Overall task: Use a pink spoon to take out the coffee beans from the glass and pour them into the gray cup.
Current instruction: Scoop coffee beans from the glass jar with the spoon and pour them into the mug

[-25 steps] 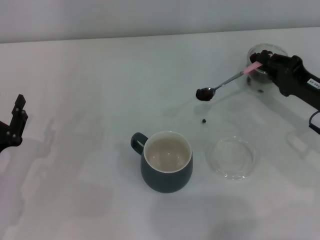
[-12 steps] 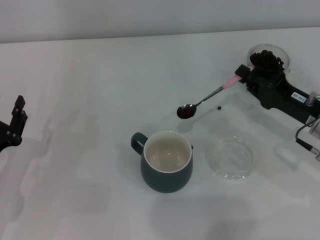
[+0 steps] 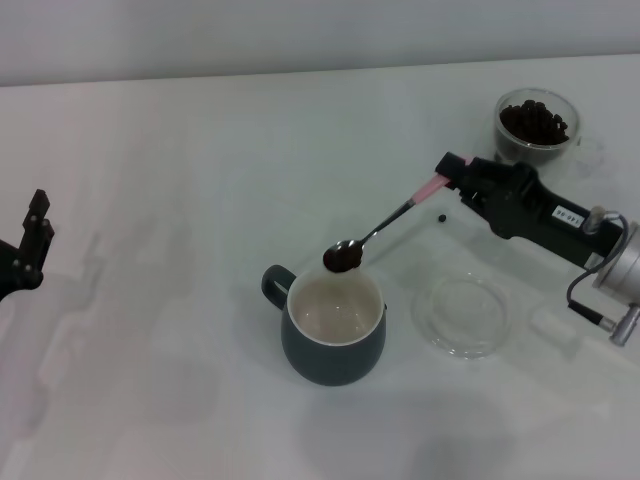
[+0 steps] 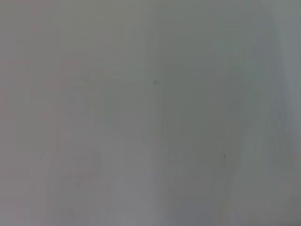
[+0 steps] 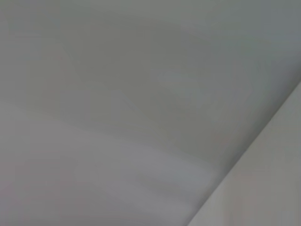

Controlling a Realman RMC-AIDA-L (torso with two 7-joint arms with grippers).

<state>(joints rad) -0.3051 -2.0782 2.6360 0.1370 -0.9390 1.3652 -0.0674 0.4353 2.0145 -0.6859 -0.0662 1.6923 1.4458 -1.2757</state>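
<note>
Coffee beans [image 3: 343, 259]: small dark heap in the metal bowl of the pink spoon [image 3: 386, 224], held just above the far rim of the gray cup [image 3: 334, 322]; further stock in the glass [image 3: 535, 124] at far right of the worktop [image 3: 200, 200].

Risks:
- Spill over the far rim, likely if tipped now, bowl sitting over the edge rather than over the middle of the opening.
- Roll-off from the shallow bowl under any jolt; one stray bean [image 3: 443, 216] already loose on the worktop near the spoon's handle.
- Knock of spoon tip against cup rim if lowered without moving nearer.

Appearance: beans near-black, oval, glossy. Spoon slim, shiny neck, pale pink handle end, sloping down to the left. Cup slate-gray outside, cream inside, apparently empty, loop handle to the left.

Right pincer [image 3: 452, 177]: closed on the pink handle end. Left pincer [image 3: 30, 240]: parked at far left edge, fingers' state not discernible.
</note>
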